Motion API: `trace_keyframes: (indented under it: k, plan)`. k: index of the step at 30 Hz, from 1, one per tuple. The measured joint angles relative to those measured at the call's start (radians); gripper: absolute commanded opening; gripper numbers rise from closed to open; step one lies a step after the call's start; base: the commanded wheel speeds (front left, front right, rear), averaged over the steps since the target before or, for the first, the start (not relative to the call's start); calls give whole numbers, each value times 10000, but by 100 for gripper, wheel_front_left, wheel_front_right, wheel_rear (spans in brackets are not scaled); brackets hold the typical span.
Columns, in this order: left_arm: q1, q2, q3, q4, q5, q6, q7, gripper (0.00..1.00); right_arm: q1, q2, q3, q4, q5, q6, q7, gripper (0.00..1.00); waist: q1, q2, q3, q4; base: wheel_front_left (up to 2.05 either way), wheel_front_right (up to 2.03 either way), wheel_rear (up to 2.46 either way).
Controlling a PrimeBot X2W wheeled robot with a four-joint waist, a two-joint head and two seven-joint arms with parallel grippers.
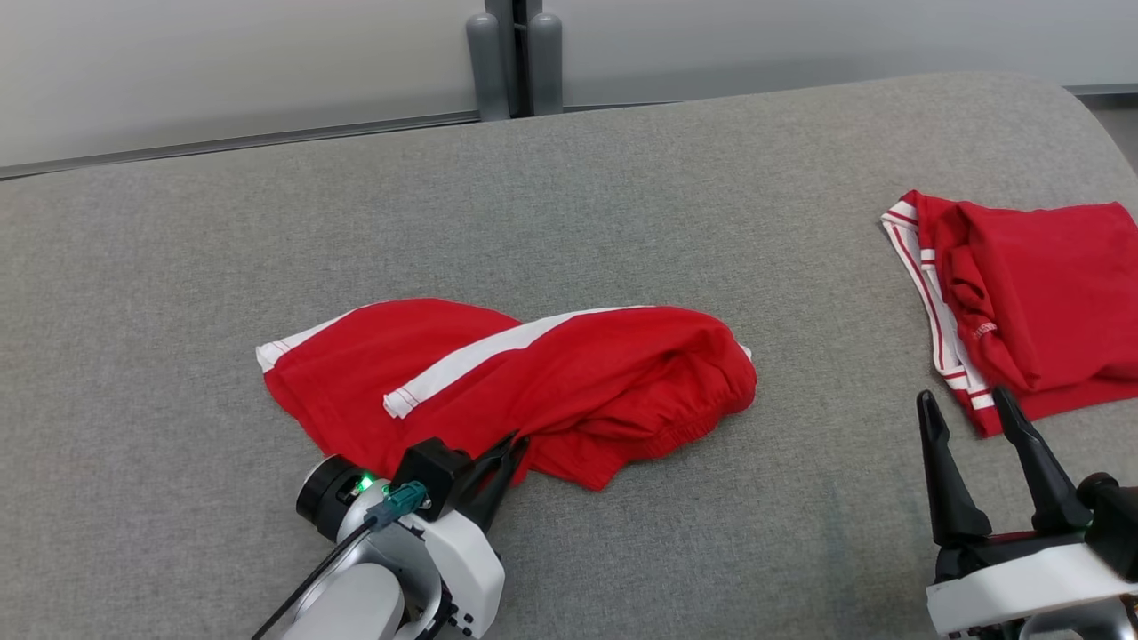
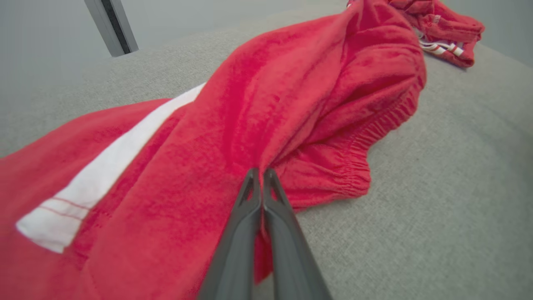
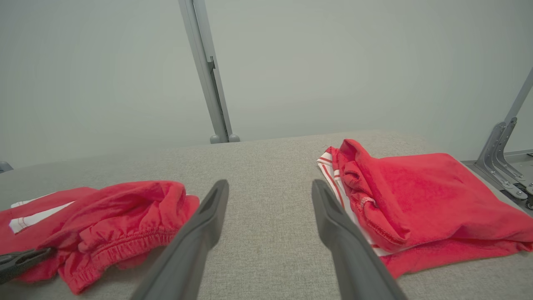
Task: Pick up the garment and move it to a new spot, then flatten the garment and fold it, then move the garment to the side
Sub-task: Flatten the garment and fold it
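The garment [image 1: 551, 373], red shorts with white side stripes, lies crumpled in the middle of the grey padded table [image 1: 622, 178]. My left gripper [image 1: 508, 449] is at its near edge, fingers shut on a pinch of the red cloth. The left wrist view shows the two fingers pressed together, their tips [image 2: 260, 173] buried in a fold of the garment [image 2: 270, 104] beside the elastic waistband. My right gripper [image 1: 967, 400] stands open at the lower right, nothing between its fingers. In the right wrist view that gripper [image 3: 270, 187] points over bare table, with the garment [image 3: 125, 208] off to the left.
A second red garment [image 1: 1040, 302] with white-striped trim lies folded at the table's right side, just beyond my right gripper; it also appears in the right wrist view [image 3: 416, 196]. A grey post [image 1: 516, 58] rises behind the far table edge. A metal bracket [image 3: 504, 158] stands off the right end.
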Motion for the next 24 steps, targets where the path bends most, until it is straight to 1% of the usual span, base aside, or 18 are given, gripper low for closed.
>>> trace_keyframes:
  k: [4, 7, 12, 16, 17, 19, 20, 21, 22, 24]
  plan:
    - [3, 105, -86, -155, 121, 71, -347, 0, 13, 69, -104, 36, -2, 0, -58, 100, 0, 0, -50, 155, 0, 0, 0]
    - [338, 274, -282, -635, 247, 132, -297, 0, 97, 104, -136, 56, -2, 0, -54, 100, 0, 0, -166, 293, 0, 0, 0]
    - [1793, 662, -671, -1534, 105, 203, 460, 0, 172, 123, -190, 171, 0, 0, 35, 100, 0, 0, -450, 510, 0, 0, 0]
    - [2781, 920, -709, -2280, -242, 412, 989, 0, 333, 117, -244, 174, 4, 0, 63, 100, 0, 0, -620, 707, 0, 0, 0]
    - [3096, 1014, -692, -2548, -378, 533, 1166, 0, 364, 111, -242, 161, 4, 0, 123, 100, 0, 0, -680, 786, 0, 0, 0]
    - [3312, 1011, -688, -2706, -531, 591, 1302, 0, 364, 90, -224, 107, 2, 0, 169, 100, 0, 0, -713, 825, 0, 0, 0]
    - [3387, 961, -681, -2740, -591, 650, 1313, 44, 365, 88, -232, 79, 2, 0, 190, 100, 0, 0, -722, 841, 0, 0, 0]
    - [3443, 899, -639, -2763, -619, 742, 1262, 44, 365, 82, -228, 50, 2, 0, 215, 100, 0, 0, -734, 850, 0, 0, 0]
    - [3478, 857, -596, -2811, -662, 763, 1103, 100, 364, 79, -224, 4, 2, 0, 232, 100, 0, 0, -743, 856, 0, 0, 0]
    - [3483, 727, -462, -2966, -811, 765, 709, 100, 364, 71, -224, -56, 0, 0, 259, 100, 0, 0, -760, 861, 0, 0, 0]
